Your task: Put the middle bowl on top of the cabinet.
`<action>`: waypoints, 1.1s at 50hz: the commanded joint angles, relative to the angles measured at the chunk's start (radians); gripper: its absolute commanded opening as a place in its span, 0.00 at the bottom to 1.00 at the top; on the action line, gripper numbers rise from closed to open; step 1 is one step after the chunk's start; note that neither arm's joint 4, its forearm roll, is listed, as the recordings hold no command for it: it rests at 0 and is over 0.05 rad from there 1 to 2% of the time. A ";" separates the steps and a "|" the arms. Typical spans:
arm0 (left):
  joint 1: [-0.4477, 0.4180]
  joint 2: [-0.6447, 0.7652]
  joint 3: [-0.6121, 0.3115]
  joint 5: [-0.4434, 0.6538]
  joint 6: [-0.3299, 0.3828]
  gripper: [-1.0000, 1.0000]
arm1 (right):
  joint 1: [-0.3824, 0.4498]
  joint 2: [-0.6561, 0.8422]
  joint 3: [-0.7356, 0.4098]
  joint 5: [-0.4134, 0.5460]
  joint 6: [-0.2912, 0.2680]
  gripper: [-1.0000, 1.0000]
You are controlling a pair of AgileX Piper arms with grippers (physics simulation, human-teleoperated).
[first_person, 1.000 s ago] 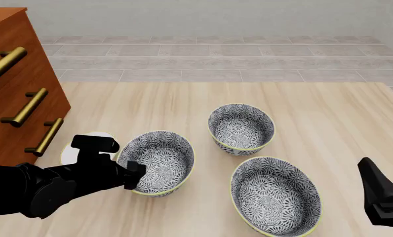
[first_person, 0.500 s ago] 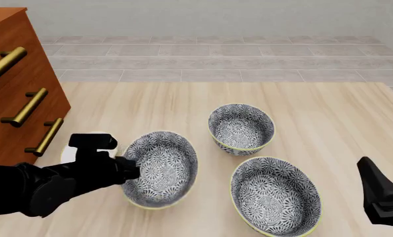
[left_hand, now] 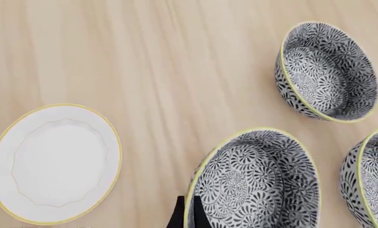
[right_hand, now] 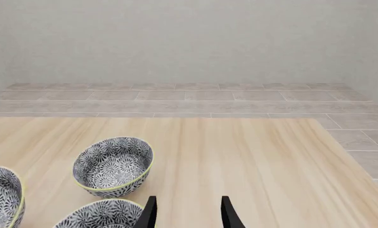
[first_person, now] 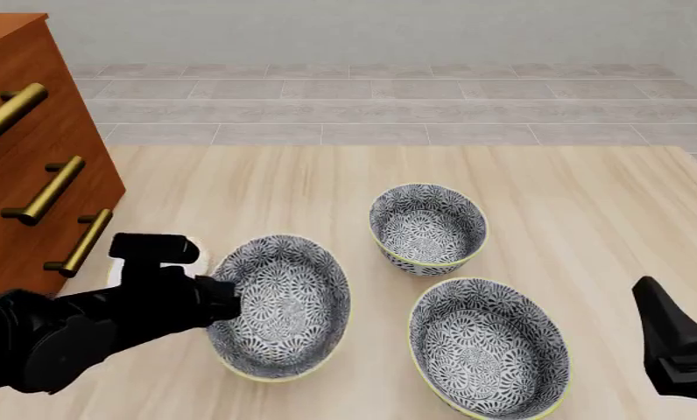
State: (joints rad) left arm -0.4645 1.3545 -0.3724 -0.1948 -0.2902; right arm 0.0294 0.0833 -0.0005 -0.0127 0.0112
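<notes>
1. I see a grey tiled floor (first_person: 372, 105) and a plain pale wall (right_hand: 189, 38) beyond the light wooden table (first_person: 582, 201).
2. One cabinet (first_person: 22, 166), reddish-brown with brass bar handles, stands at the table's left edge.
3. My left gripper (first_person: 222, 300) has its fingers clamped on the left rim of the leftmost bowl (first_person: 281, 306), which tilts up off the table, right of the cabinet.
4. My right gripper (right_hand: 185, 216) hangs at the right edge, fingers apart, holding nothing.
5. I count three patterned bowls: the held one, the far bowl (first_person: 428, 229) and the near bowl (first_person: 489, 347).
6. One white dish (left_hand: 54, 163) lies beside the held bowl.
</notes>
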 commanded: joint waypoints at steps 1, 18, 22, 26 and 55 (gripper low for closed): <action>-0.018 -0.084 0.004 0.050 -0.006 0.00 | 0.000 0.007 0.000 -0.007 0.000 1.00; -0.024 -0.165 -0.005 0.107 -0.013 0.00 | 0.000 -0.013 0.000 0.010 0.000 1.00; -0.023 -0.164 -0.002 0.102 -0.018 0.00 | -0.001 -0.014 0.000 0.011 0.000 1.00; -0.027 -0.185 0.001 0.105 -0.034 0.00 | -0.001 -0.015 0.000 0.012 0.000 1.00; 0.009 -0.393 -0.097 0.320 0.002 0.00 | 0.001 -0.029 0.000 0.027 -0.002 1.00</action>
State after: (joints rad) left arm -0.4718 1.0352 -0.4192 0.0437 -0.3017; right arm 0.0307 0.0565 -0.0006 0.0112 0.0102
